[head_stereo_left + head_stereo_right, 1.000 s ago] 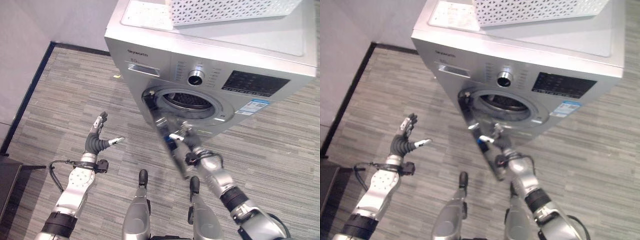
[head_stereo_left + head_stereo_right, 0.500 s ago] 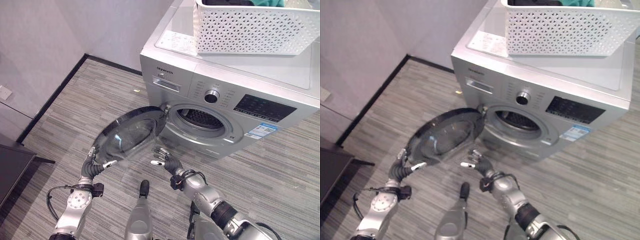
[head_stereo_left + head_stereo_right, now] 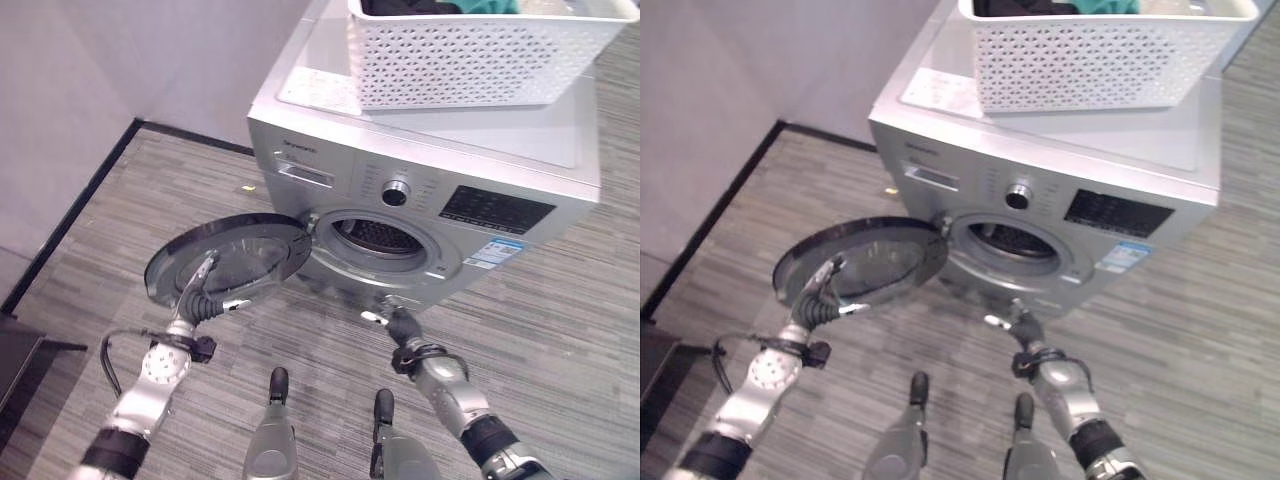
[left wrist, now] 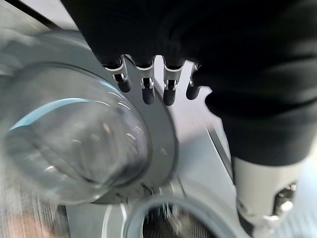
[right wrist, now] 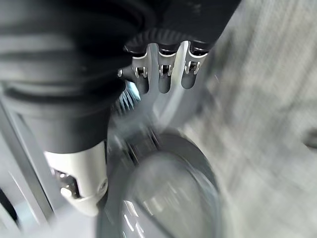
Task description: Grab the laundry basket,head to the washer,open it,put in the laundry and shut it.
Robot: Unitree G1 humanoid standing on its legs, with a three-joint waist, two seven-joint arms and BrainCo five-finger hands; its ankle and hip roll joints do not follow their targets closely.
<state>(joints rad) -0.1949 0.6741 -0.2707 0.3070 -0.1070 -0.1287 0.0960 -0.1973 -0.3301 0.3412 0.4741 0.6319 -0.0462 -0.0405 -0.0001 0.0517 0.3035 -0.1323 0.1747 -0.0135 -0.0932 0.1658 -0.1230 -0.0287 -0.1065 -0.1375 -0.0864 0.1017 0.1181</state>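
A silver washer point(image 3: 500, 170) stands ahead with a white perforated laundry basket point(image 3: 460, 60) on its top; dark and teal laundry point(image 3: 440, 6) shows inside. The round door point(image 3: 250, 250) hangs wide open to the left, baring the drum opening point(image 3: 385, 233). My left hand point(image 3: 203, 292) is in front of the door's lower edge, fingers point(image 4: 148, 89) straight and close to the glass bowl point(image 4: 69, 144). My right hand point(image 3: 400, 325) hangs open below the washer's front, under the opening, apart from the door, with its fingers point(image 5: 166, 74) relaxed.
A grey wall with a black baseboard point(image 3: 70, 215) runs along the left. Dark furniture point(image 3: 15, 350) sits at the lower left. Striped grey floor point(image 3: 580, 330) spreads to the right of the washer. A small yellow scrap point(image 3: 243, 187) lies by the washer's left corner.
The camera has shifted. The door has swung further open to the left. My right hand has left the door and moved right, under the opening. My left hand stays by the door.
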